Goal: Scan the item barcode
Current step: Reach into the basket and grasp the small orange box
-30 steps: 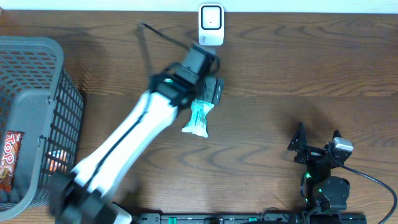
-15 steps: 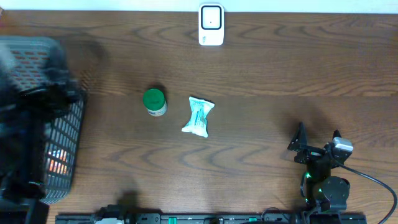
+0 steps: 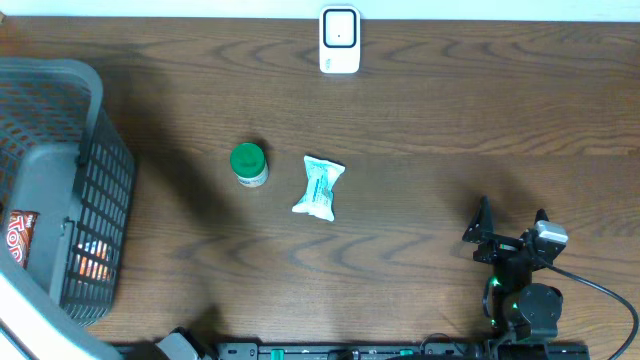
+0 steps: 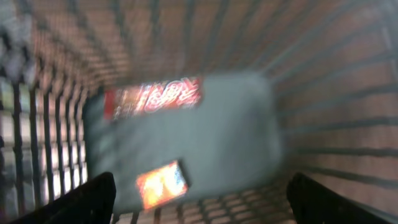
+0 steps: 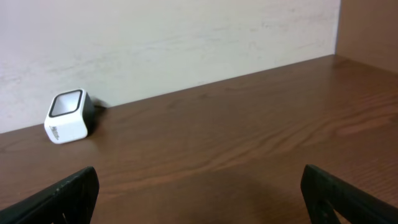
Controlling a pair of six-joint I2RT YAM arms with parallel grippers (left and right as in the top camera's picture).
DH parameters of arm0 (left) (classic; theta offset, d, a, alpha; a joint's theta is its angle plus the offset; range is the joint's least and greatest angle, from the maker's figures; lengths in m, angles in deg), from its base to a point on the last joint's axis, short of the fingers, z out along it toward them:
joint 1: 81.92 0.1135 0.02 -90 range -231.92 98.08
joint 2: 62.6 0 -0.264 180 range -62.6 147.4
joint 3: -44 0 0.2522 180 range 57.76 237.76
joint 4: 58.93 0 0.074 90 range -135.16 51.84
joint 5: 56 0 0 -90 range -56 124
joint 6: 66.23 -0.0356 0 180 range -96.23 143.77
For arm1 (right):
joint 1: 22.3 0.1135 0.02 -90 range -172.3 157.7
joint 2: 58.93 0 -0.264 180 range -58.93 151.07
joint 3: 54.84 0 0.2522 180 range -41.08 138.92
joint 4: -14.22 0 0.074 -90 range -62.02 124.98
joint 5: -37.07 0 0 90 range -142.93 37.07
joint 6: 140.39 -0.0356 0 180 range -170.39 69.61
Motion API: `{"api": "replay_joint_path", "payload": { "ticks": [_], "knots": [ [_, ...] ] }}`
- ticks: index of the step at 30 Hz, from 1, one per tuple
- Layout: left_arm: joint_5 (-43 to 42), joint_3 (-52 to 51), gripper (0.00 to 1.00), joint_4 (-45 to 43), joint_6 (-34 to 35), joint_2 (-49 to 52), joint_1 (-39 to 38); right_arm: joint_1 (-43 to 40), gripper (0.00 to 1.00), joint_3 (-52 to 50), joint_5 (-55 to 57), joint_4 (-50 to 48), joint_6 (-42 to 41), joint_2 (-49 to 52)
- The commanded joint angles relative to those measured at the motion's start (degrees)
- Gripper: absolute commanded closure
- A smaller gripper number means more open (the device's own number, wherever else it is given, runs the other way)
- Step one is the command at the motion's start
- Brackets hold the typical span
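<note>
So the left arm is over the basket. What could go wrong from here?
1. The left gripper is open above the basket; its fingers could catch the mesh wall.
2. The red packet and the orange packet lie at the edges of the basket floor, close to the walls, so a grasp may miss.
3. The green-lidded bottle stands near the way to the scanner; a carried item could knock it.

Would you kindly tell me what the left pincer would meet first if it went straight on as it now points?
Probably the grey floor of the basket, just beside the small orange packet; blur leaves depth unclear.
</note>
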Motion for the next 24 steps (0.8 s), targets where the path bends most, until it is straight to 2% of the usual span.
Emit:
{"api": "replay_joint_path", "payload": {
  "ticks": [1, 6, 13, 23, 24],
  "knots": [
    [-2.69, -1.75, 0.11, 4.09, 10.16, 7.34, 2.67, -0.44, 0.01, -0.13, -0.07, 0.09, 0.79, 0.0],
    [-1.7, -6.05, 0.11, 4.48, 13.81, 12.96, 2.99, -0.44, 0.01, -0.13, -0.07, 0.11, 0.79, 0.0],
    [1.22, -16.68, 0.08, 2.73, 23.23, 13.73, 2.99, -0.44, 0.01, -0.13, -0.07, 0.11, 0.79, 0.0],
    [0.98, -32.92, 0.03, -9.07, 23.56, 13.73, 2.99, -0.44, 0.01, -0.13, -0.07, 0.11, 0.79, 0.0],
    [0.98, -34.03, 0.0, -10.23, 23.45, 13.73, 2.99, -0.44, 0.01, -0.13, -0.07, 0.11, 0.79, 0.0]
  ]
}}
